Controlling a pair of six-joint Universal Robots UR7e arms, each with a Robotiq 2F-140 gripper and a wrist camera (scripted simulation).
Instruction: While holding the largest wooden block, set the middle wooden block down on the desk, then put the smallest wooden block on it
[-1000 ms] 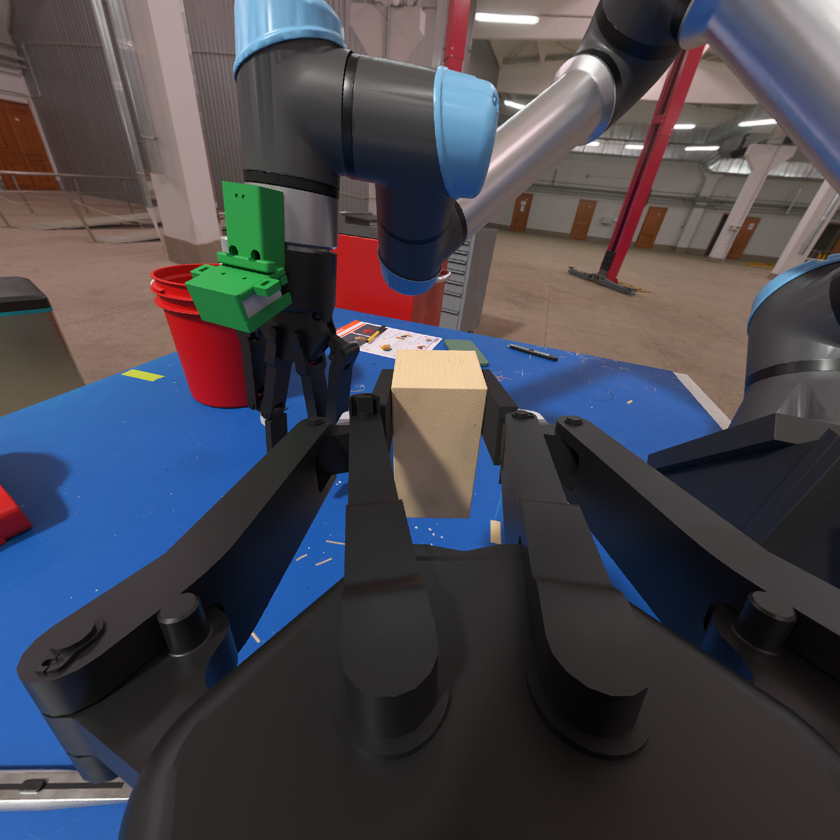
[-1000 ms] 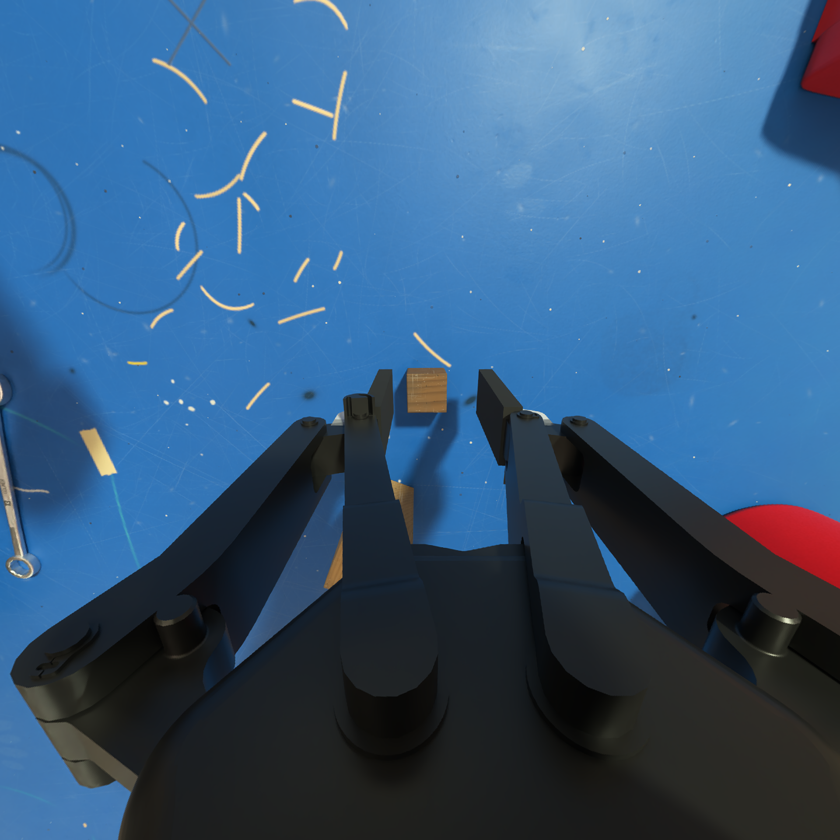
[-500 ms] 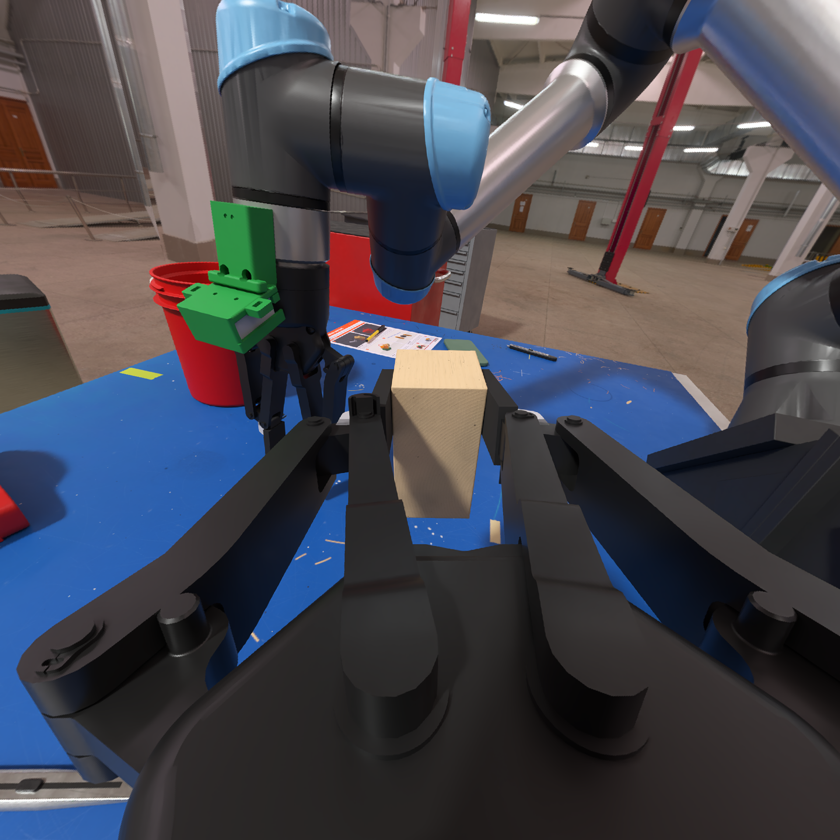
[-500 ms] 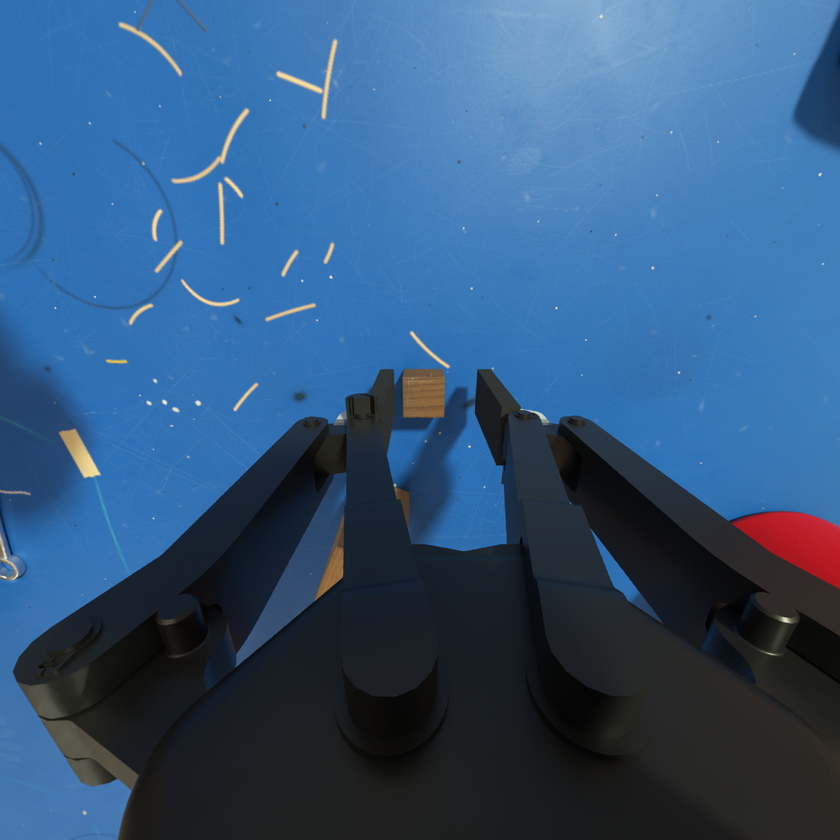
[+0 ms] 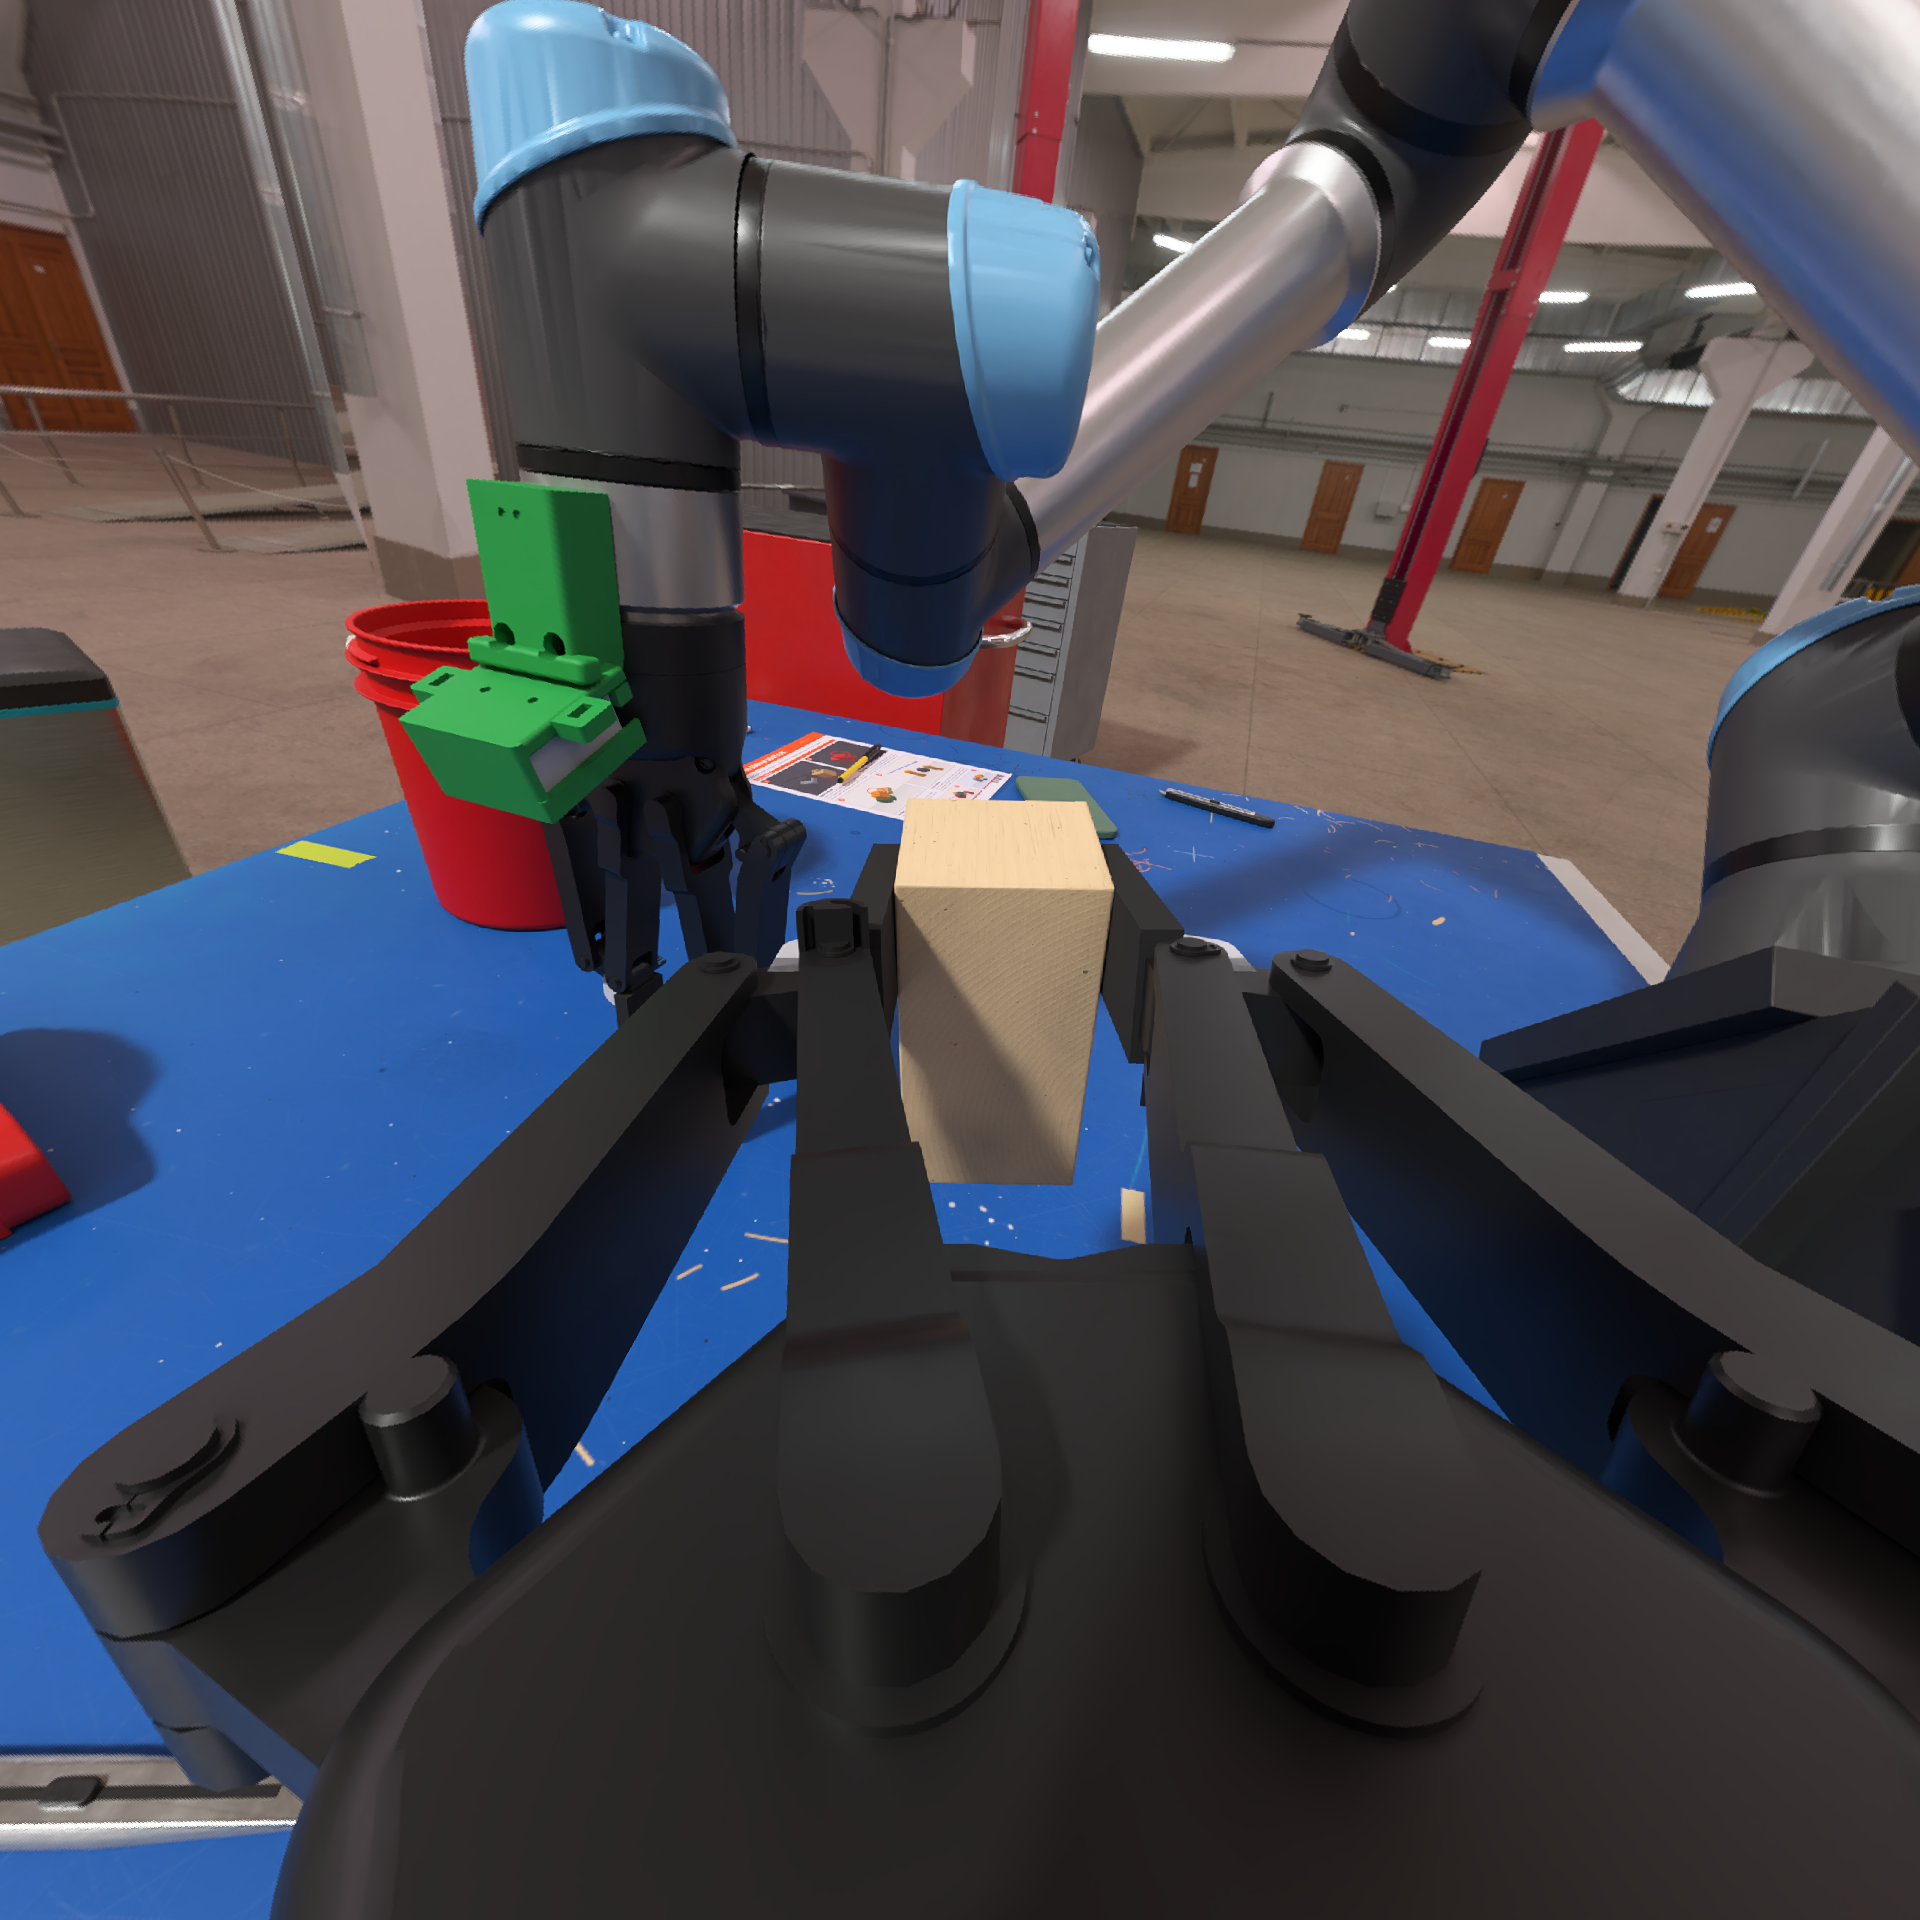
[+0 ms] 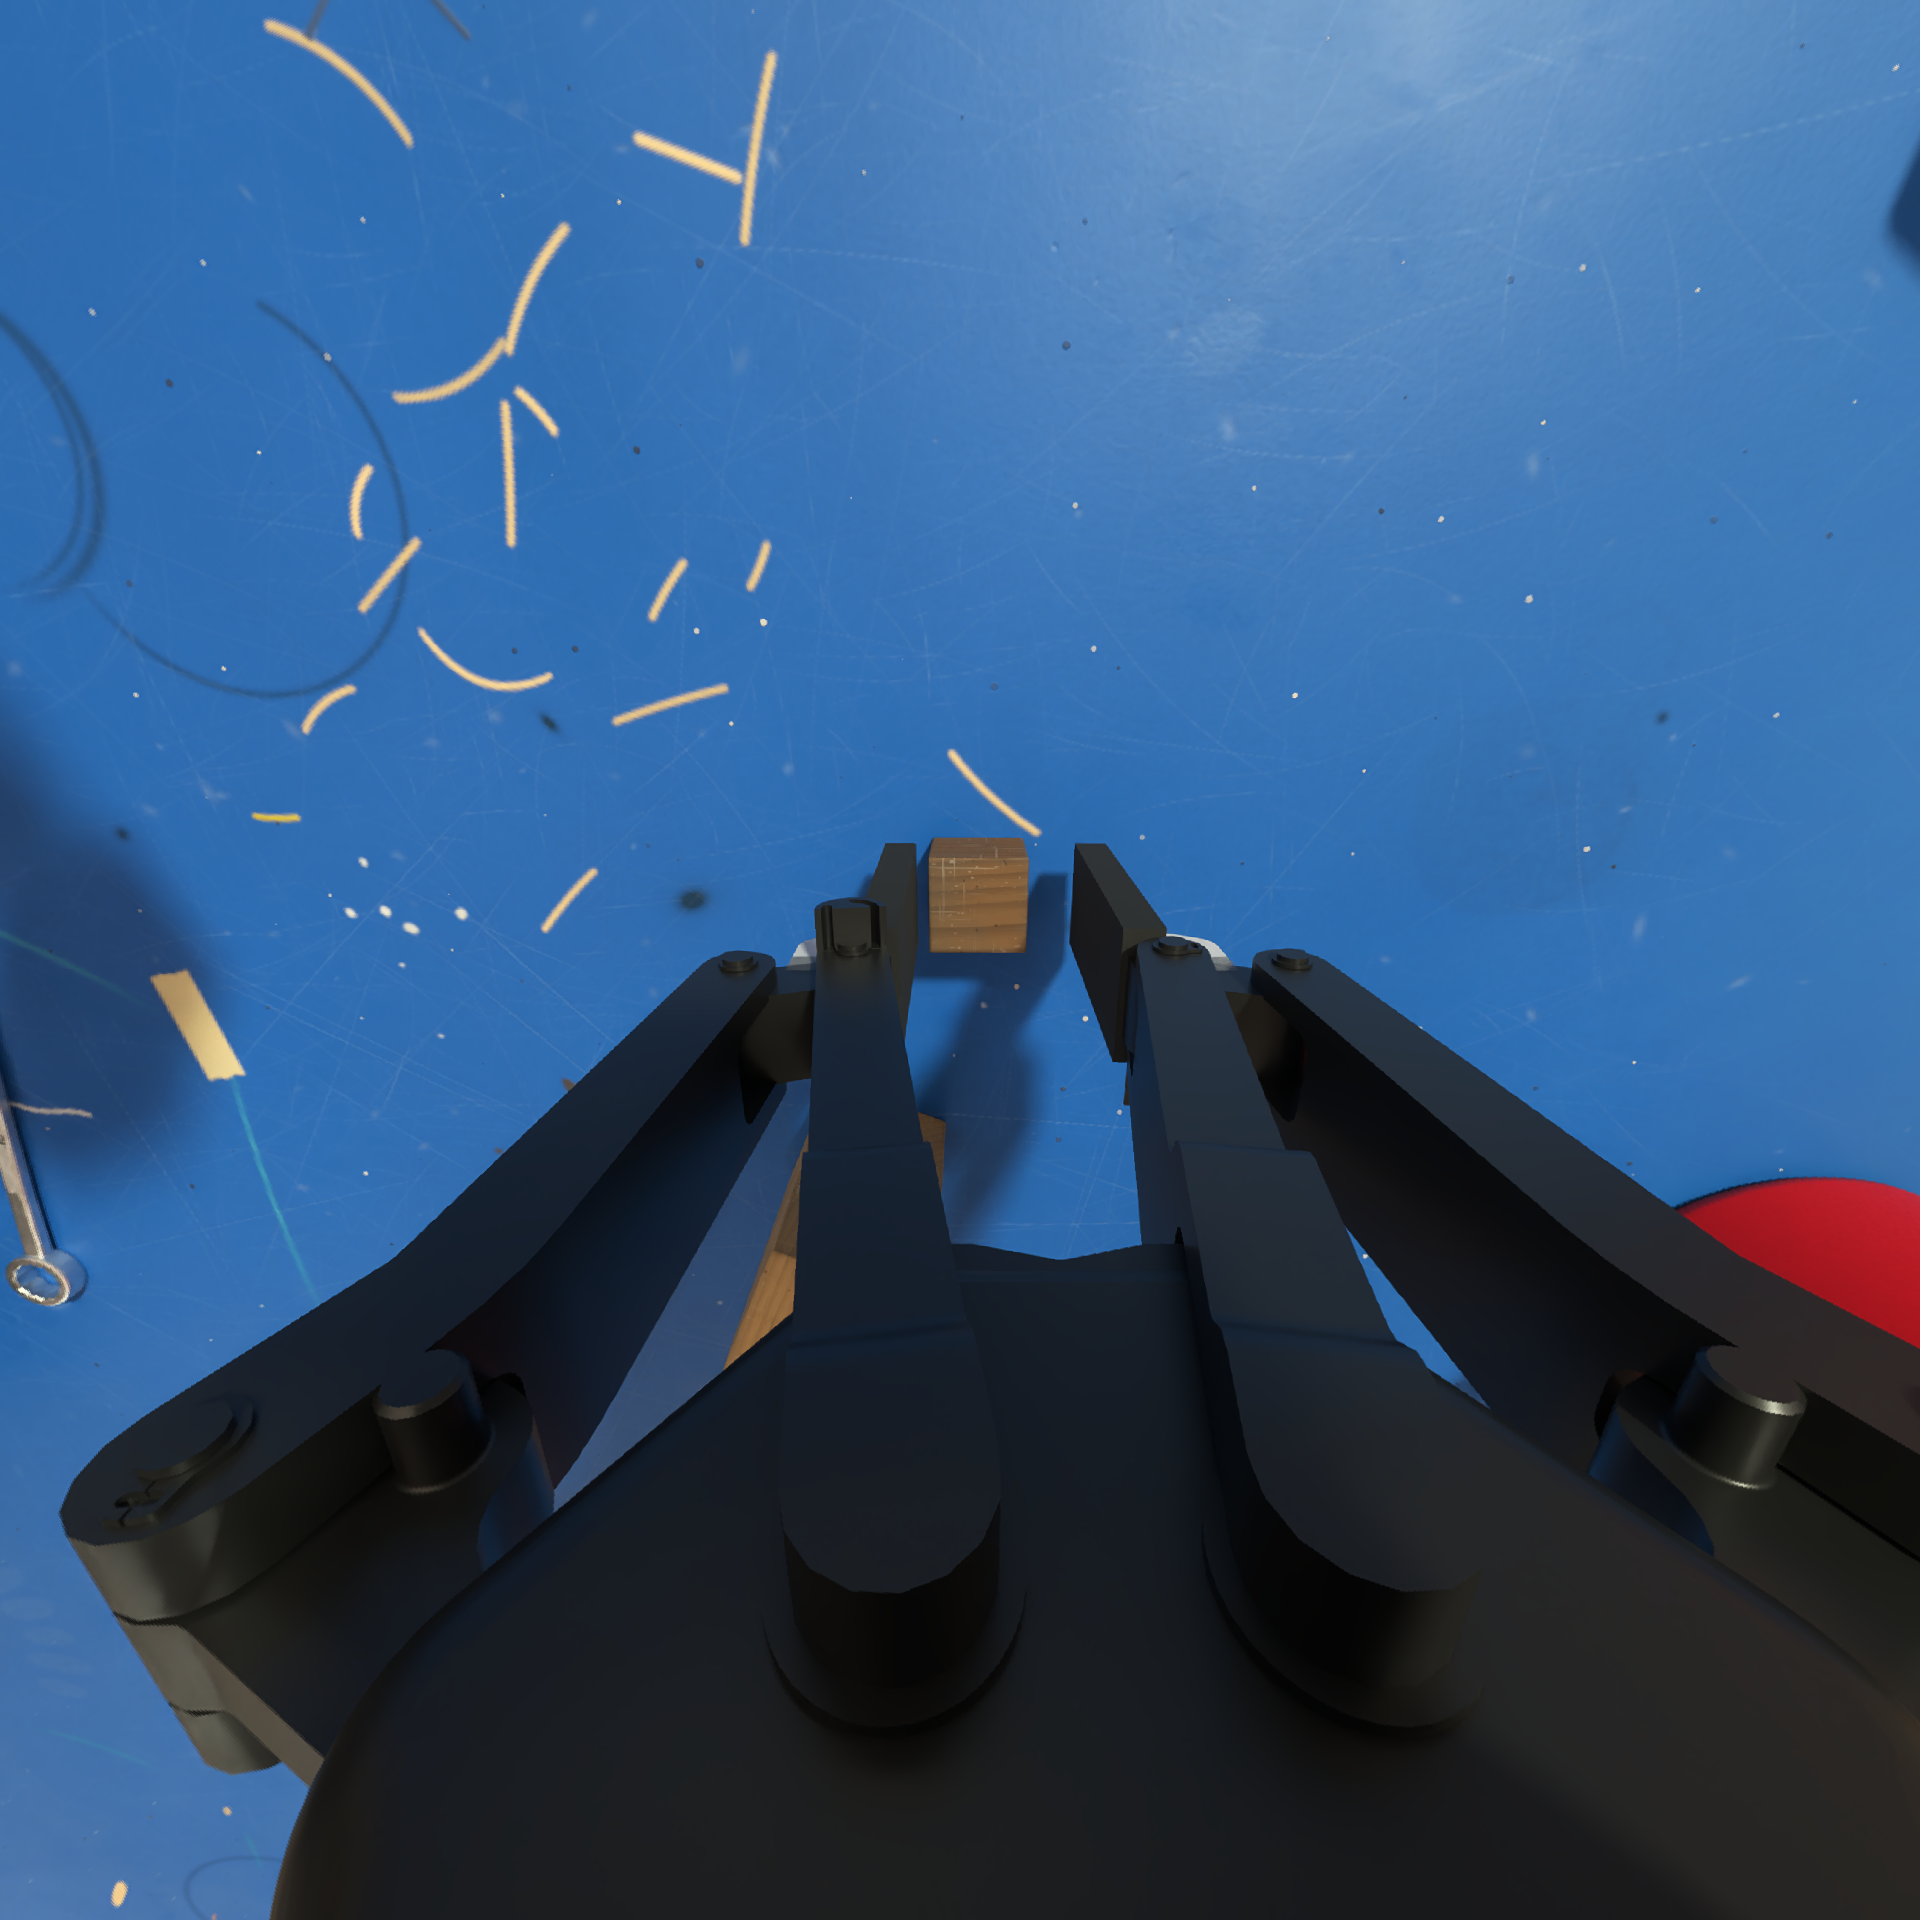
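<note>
Clamped on the largest wooden block (image 5: pixel 997 987), my left gripper (image 5: pixel 1003 935) holds it mid-frame above the desk (image 5: pixel 260 1091). Meanwhile my right gripper (image 6: pixel 992 904) hangs parted around the smallest wooden block (image 6: pixel 977 894), which seems to touch neither finger, ready to pinch.

Red bucket (image 5: pixel 468 831), leaflet (image 5: pixel 873 774), black pen (image 5: pixel 1216 807), spanner (image 6: pixel 26 1216); wood shavings (image 6: pixel 488 675).

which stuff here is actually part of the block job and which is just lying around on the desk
Part of the job:
- largest wooden block, clamped in the left gripper
- smallest wooden block, between the open fingers of the right gripper
- middle wooden block, mostly hidden under that gripper

Just lying about:
- red bucket
- printed sheet
- wrench
- wood shavings
</note>
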